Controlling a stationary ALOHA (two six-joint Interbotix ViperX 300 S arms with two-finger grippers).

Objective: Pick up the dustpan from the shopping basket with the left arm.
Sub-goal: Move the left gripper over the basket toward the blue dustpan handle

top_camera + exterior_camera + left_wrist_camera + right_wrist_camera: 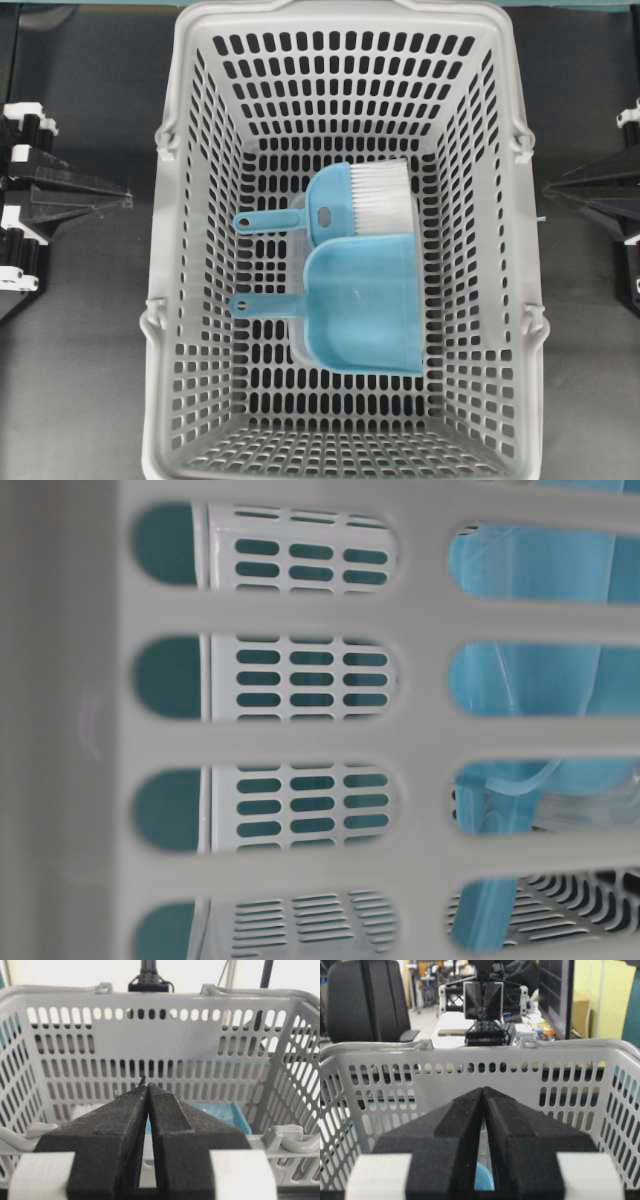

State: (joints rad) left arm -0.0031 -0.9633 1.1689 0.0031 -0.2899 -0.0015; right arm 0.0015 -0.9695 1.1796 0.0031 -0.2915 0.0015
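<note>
Overhead exterior: dustpan [365,305], flat in shopping basket [190,250] beside brush [360,200]; likely light, stiff, slick plastic; take by thin handle [262,303]; my left claw [125,200] clenched, empty.

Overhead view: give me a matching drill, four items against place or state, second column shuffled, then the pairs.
Column 1
1. light blue plastic dustpan
2. blue hand brush with white bristles
3. large light grey slotted plastic shopping basket
4. black left gripper

Column 2
A. outside the basket, at its left wall, shut
B. holds both blue tools
C. on the basket floor, nearer the bottom of the overhead view, handle pointing left
D. on the basket floor, just above the dustpan in the overhead view

Pairs: 1-C, 2-D, 3-B, 4-A
</note>
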